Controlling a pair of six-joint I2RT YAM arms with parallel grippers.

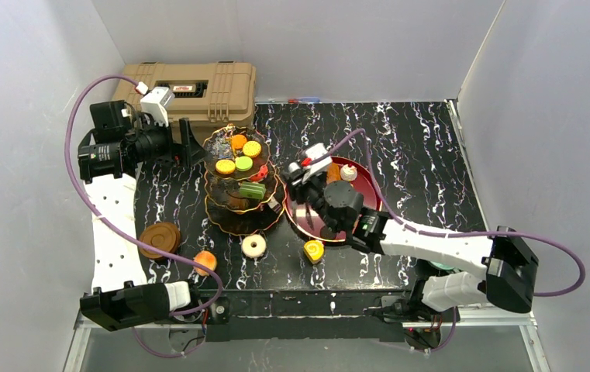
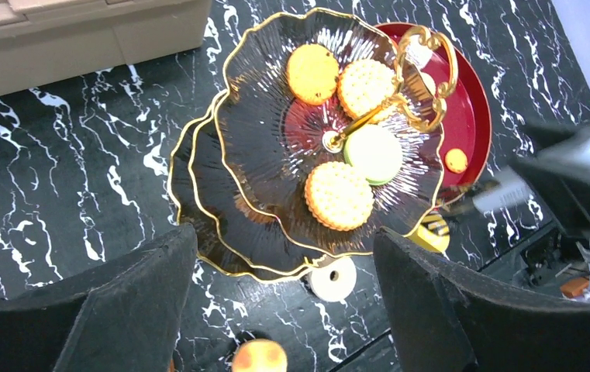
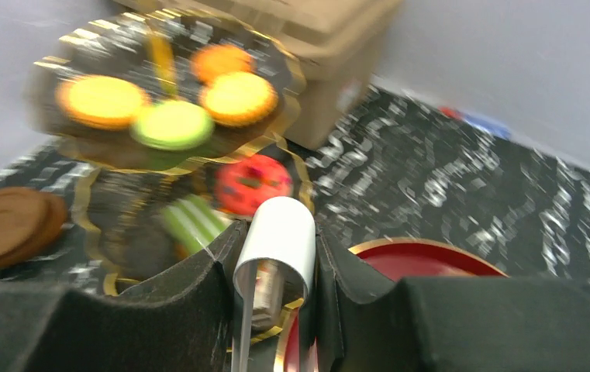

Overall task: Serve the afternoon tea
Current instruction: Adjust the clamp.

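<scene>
The dark three-tier stand with gold rims holds orange, yellow and green macarons on top, and a red donut and a green cake on the middle tier. My right gripper sits between the stand and the red tray. It is shut on a white bent tool like tongs; a small brown-and-white sweet shows between its arms. My left gripper hovers left of the stand's top tier, open and empty.
A white donut, a yellow cake and an orange sweet lie on the table in front of the stand. Stacked brown saucers sit at front left. The tan case stands at back left. The tray holds small sweets.
</scene>
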